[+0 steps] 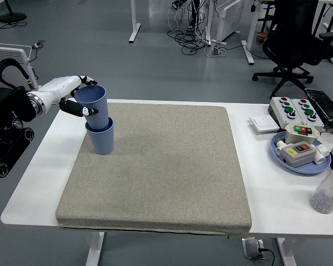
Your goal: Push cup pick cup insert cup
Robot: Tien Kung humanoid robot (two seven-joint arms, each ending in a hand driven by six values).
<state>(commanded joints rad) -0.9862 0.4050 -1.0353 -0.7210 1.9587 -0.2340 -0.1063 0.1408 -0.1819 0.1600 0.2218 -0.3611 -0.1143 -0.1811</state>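
Note:
Two blue ribbed cups are nested at the mat's far left. The lower cup (100, 139) stands upright on the grey mat (161, 166). The upper cup (93, 103) sits partly inside it, leaning a little to the left. My left hand (77, 95) comes in from the left and wraps the upper cup near its rim, thumb on the near side and fingers over the far side. The right hand is out of sight.
At the right of the white table (41, 172) lie a blue plate (299, 160) with button boxes, a control box (290, 108), a white switch plate (264, 123) and a clear bottle (328, 191). A black office chair (297, 39) stands behind the table.

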